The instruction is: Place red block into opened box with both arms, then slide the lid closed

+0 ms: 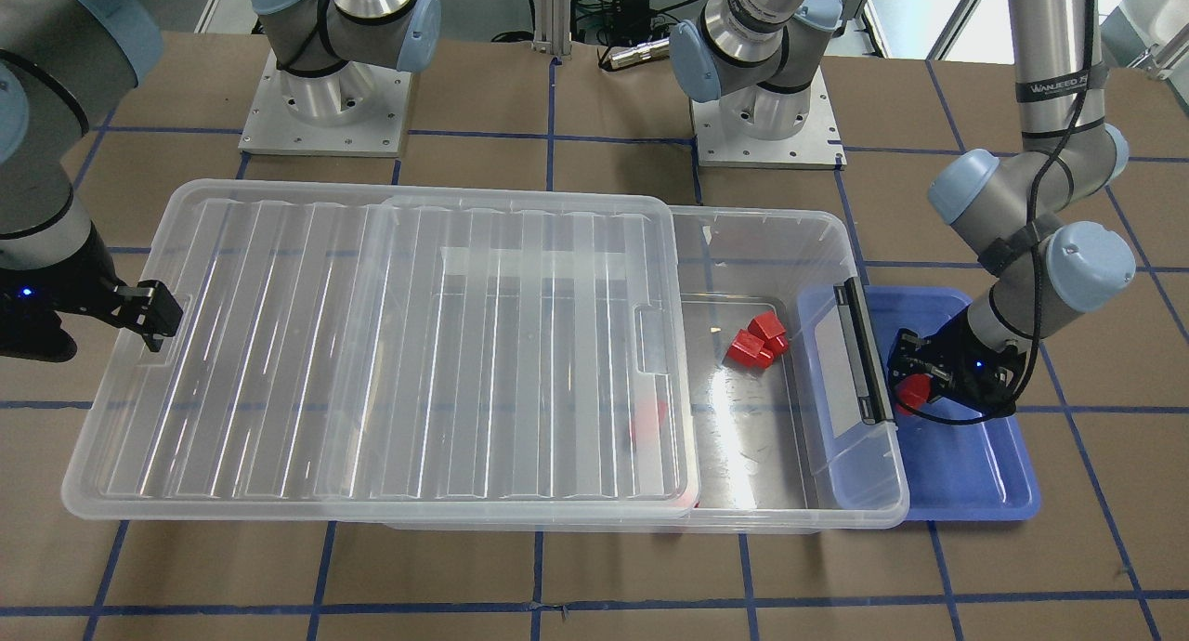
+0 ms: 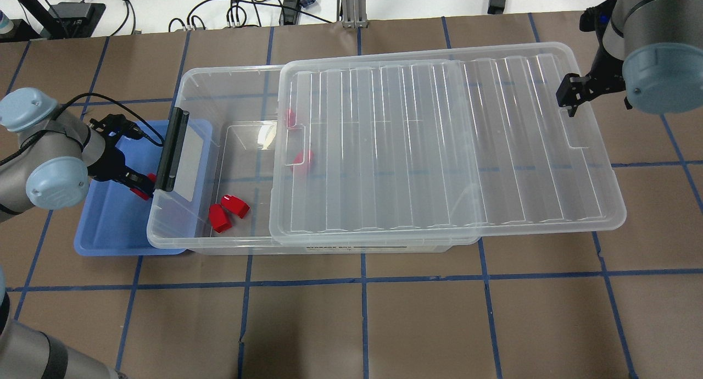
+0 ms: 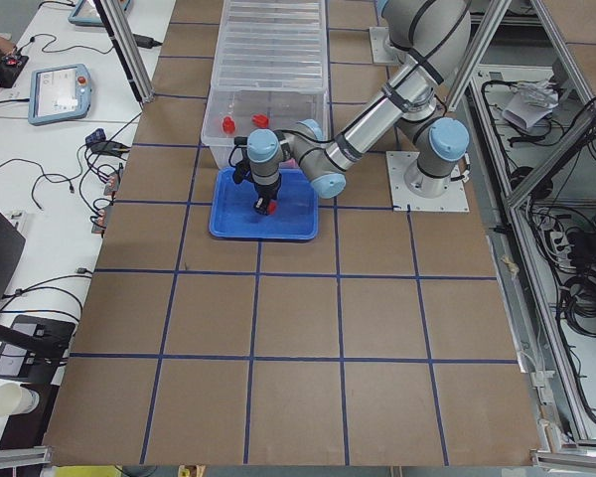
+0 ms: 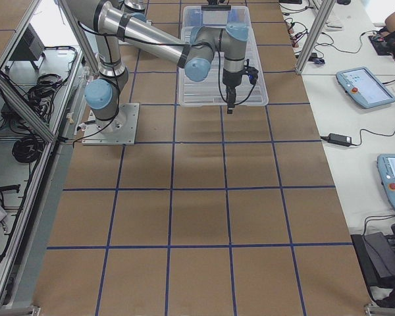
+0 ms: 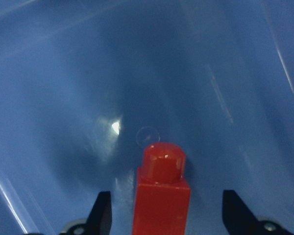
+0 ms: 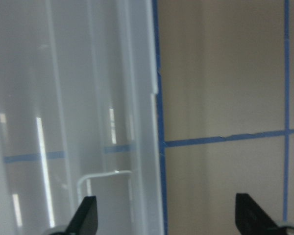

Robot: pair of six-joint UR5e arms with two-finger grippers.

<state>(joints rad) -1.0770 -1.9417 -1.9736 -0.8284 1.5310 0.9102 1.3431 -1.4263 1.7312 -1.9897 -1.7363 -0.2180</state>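
The red block (image 5: 161,196), bright and glossy with a round stud at one end, lies on its side just past the box's 9 o'clock end, seen from overhead. The box (image 2: 230,70), clear and shallow, lies lengthwise, its black bar (image 2: 171,148) at 9 o'clock, with four loose red blocks (image 2: 221,218) inside. The ribbed clear lid (image 2: 439,148) rests on it, offset toward 3 o'clock, leaving the 9 o'clock end uncovered.
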